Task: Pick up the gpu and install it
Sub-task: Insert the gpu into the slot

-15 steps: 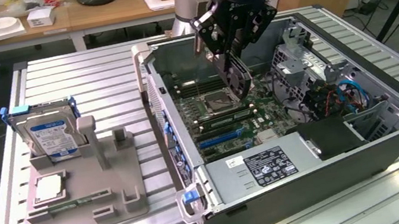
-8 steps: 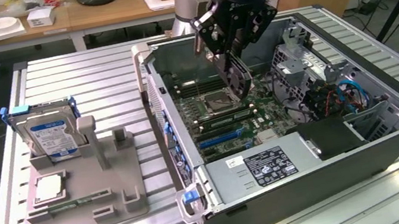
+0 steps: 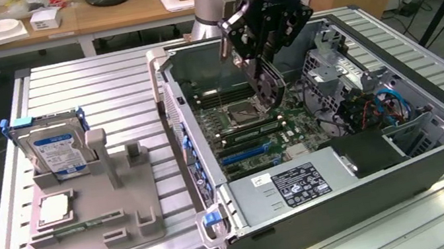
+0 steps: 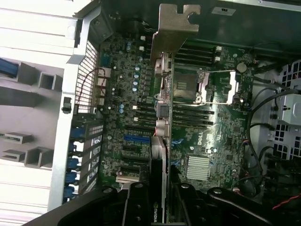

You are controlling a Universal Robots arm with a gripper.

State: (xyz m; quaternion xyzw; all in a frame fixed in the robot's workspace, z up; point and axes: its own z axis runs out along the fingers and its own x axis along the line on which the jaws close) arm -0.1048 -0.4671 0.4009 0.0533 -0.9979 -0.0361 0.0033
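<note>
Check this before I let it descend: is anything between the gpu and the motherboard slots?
Nothing visible. The gripper holds the gpu above the motherboard, and its blue slot lies bare.

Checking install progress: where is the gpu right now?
The gpu hangs clamped in the jaws, mid-frame in the exterior view, over the motherboard of the open computer case, beside the CPU socket.

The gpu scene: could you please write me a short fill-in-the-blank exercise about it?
The pincer is ____ on the gpu.
The gpu hangs over the ____ inside the open case.
The hard drive stands on the exterior view's ____ of the case.
Missing: shut; motherboard; left.
</note>
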